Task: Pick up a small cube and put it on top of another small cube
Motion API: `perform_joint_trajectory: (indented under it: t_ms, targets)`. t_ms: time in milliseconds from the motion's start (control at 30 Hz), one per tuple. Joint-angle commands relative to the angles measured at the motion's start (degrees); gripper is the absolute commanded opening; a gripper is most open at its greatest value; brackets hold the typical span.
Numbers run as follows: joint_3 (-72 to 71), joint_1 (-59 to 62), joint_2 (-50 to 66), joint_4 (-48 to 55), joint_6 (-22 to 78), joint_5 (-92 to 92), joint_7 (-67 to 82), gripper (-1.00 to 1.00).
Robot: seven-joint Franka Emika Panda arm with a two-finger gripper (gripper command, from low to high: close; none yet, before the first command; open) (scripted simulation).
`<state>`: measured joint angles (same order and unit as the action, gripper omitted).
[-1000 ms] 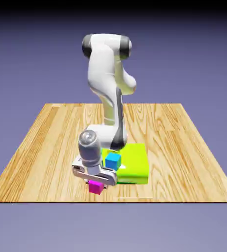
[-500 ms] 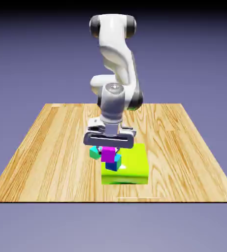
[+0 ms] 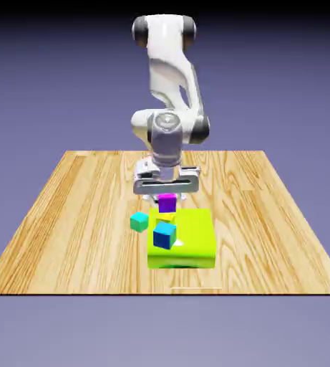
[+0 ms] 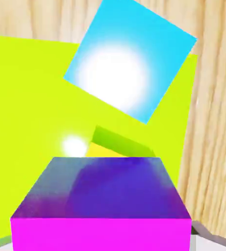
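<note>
Pink cube (image 3: 167, 203) now sits on the yellow cube (image 3: 165, 216), at the far edge of the green block (image 3: 192, 240), no longer carried low over the counter (image 3: 67, 215). Half a second ago the claw (image 3: 166, 192) gripped it; whether it has let go, I cannot tell. Stacking looks nearly done.

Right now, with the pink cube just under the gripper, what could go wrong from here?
1. The magenta-pink cube seems to rest on the yellow cube, of which only a sliver shows; I cannot tell how centred it is, so it may slide off.
2. The gripper sits close above it; if a finger drags on lifting, the stack could tip.
3. A falling cube could strike the blue cube nearby on the lime-green block.
</note>
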<state>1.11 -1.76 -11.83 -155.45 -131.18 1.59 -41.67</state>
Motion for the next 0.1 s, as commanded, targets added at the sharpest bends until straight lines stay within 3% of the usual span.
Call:
perform_joint_trajectory:
  t_ms: [0, 67]
  targets:
    - [0.0, 0.0, 0.0, 0.0, 0.0, 0.0, 0.0, 1.0]
    - [-0.1, 0.0, -2.7, 2.3, 5.0, -0.1, 0.0, 1.0]
